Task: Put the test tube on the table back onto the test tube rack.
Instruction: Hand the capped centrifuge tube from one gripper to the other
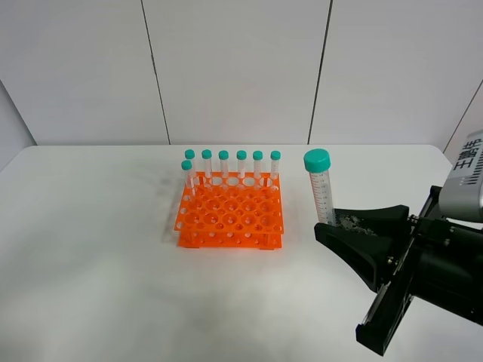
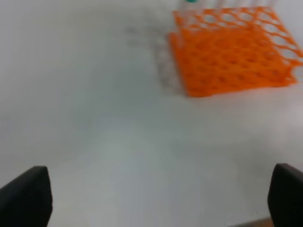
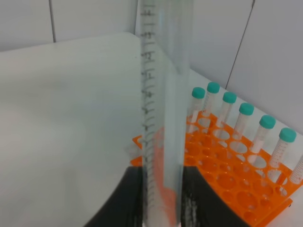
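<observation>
Right gripper [image 1: 327, 224] grips the tube [image 1: 321, 192] upright beside the rack [image 1: 230, 219], not yet slotted in. Left gripper [image 2: 156, 196] wide open, empty.

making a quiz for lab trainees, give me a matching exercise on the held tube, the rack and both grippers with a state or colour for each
1 test tube
2 left gripper
3 test tube rack
4 right gripper

a orange, full of round holes
b wide open, empty
c clamped on the tube's lower end
d upright, teal cap on top

Pairs: 1-d, 2-b, 3-a, 4-c
</observation>
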Motion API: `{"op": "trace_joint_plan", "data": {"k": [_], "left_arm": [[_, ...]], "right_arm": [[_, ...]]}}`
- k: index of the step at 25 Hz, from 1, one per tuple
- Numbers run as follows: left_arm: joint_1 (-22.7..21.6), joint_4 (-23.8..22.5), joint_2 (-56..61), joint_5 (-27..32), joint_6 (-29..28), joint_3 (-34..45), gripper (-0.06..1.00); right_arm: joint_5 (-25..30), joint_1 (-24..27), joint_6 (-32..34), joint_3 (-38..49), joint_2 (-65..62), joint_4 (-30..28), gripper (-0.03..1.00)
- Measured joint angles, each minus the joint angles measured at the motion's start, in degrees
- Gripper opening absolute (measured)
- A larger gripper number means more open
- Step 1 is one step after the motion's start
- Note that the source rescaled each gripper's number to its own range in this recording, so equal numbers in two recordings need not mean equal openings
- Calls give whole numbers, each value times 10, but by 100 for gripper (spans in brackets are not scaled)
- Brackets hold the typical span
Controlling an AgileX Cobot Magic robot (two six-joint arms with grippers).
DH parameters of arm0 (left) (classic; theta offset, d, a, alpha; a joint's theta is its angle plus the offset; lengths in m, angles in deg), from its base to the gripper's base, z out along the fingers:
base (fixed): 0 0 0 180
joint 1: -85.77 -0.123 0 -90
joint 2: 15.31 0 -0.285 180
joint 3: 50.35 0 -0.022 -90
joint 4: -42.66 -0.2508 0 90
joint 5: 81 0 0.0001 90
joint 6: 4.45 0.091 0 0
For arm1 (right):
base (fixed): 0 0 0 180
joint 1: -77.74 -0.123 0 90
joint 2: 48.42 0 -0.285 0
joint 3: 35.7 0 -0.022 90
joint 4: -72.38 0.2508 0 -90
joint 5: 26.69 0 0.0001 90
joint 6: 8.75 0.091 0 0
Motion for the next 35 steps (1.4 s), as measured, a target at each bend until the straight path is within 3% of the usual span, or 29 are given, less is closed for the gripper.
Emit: {"op": "trace_joint_plan", "data": {"k": [3,6,11,15,25,28,31,35], "left_arm": [[46,5,0,8,-2,0,100],[56,38,0,8,1,0,100],[56,131,0,-28,88,0,100],[56,216,-31,-72,125,-10,100],[80,300,-153,-153,227,-52,100],[80,361,-208,-158,270,-53,100],[80,438,-266,-174,348,-53,100],[80,576,-343,-192,476,-53,100]], "right_arm": [[0,0,-1,0,0,0,29],[0,0,-4,0,0,1,29],[0,0,-5,0,1,0,29],[-5,0,-5,0,26,0,29],[-60,0,-4,0,127,0,29],[-68,0,0,0,127,-2,29],[-72,0,10,0,119,-10,29],[-73,0,26,0,113,-26,29]]}}
